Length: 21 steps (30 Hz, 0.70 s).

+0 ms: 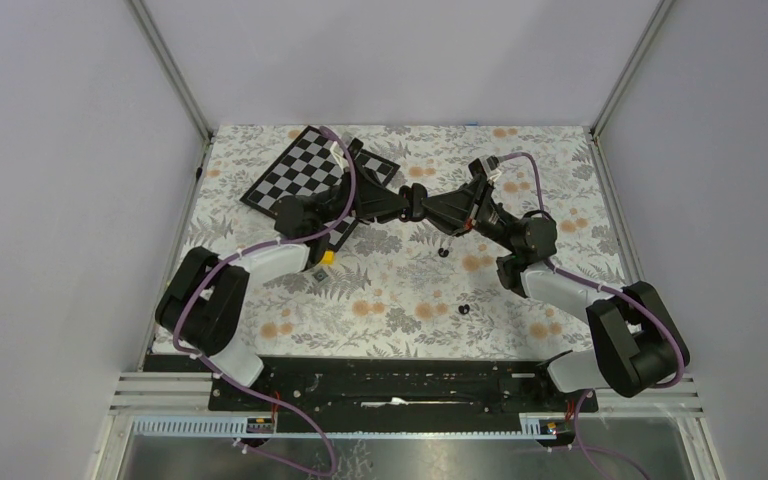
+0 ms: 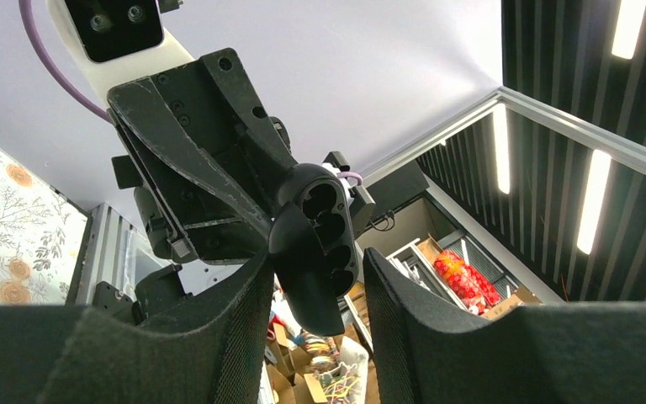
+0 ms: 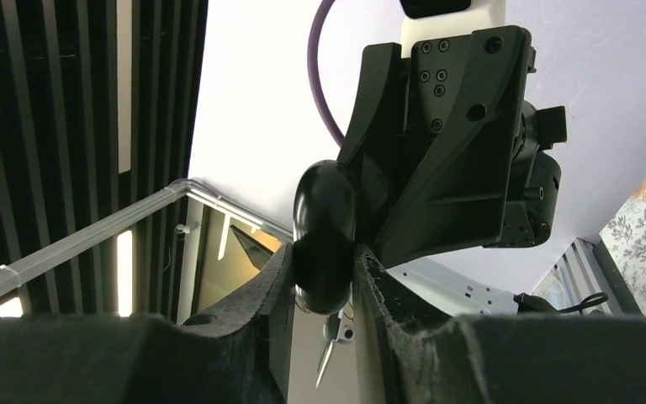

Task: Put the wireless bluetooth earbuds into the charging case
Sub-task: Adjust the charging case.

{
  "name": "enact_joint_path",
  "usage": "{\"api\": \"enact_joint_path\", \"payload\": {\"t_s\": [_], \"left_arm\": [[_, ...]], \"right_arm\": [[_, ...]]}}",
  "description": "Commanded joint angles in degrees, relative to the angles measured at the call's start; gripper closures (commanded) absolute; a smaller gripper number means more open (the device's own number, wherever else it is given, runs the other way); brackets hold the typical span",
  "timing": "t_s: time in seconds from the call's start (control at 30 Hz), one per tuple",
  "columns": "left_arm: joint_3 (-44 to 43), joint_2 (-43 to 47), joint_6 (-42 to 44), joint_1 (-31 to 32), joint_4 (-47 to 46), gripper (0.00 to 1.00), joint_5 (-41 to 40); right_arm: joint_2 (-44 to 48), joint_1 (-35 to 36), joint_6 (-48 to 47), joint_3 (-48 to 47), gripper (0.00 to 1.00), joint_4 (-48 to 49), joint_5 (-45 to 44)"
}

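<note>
I am getting the case ready. I am not putting buds in yet.

Both arms meet in the air over the middle of the table point(image 1: 390, 290), nose to nose. The case point(image 2: 315, 244) is between them. My right gripper point(image 3: 321, 257) is squeezed onto the case, with its two fingers pressing the round black shell from both sides. My left gripper point(image 2: 315, 271) has its fingers apart, one on each side of the case. I see a thin strip of light by one finger, so I cannot tell if it is squeezing or just close.

From the left wrist, the case shows its open face with dark little holes. They look empty to me, but they are too dark to be sure.

No gripper holds the buds. A small black bit point(image 1: 464, 308) lies on the table, well apart from the case. I think it is one black bud. Another dark dot point(image 1: 443, 252) lies just below the grippers, and I think it is the other bud. I can pick out the black buds on the flowery table.

Next, I think the case must go down flat, holes up, near the buds. Then one gripper must let go and pinch a bud. The buds are tiny, so the pinch must be slow and right on the spot.
</note>
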<state>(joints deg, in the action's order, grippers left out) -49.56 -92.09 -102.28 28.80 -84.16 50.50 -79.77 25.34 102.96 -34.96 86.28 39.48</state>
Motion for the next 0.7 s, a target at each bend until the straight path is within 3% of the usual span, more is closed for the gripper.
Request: {"api": "enact_joint_path", "payload": {"t_s": [0.0, 0.67], "left_arm": [[-2.2, 0.0, 0.5, 0.3, -7.9, 0.55, -1.4], [-0.1, 2.8, -0.2, -1.8, -8.0, 0.59, -1.9]], "right_arm": [[0.1, 0.6, 0.2, -2.3, 1.00, 10.5, -1.3], [0.6, 0.6, 0.0, -0.7, 1.00, 10.5, -1.9]]}}
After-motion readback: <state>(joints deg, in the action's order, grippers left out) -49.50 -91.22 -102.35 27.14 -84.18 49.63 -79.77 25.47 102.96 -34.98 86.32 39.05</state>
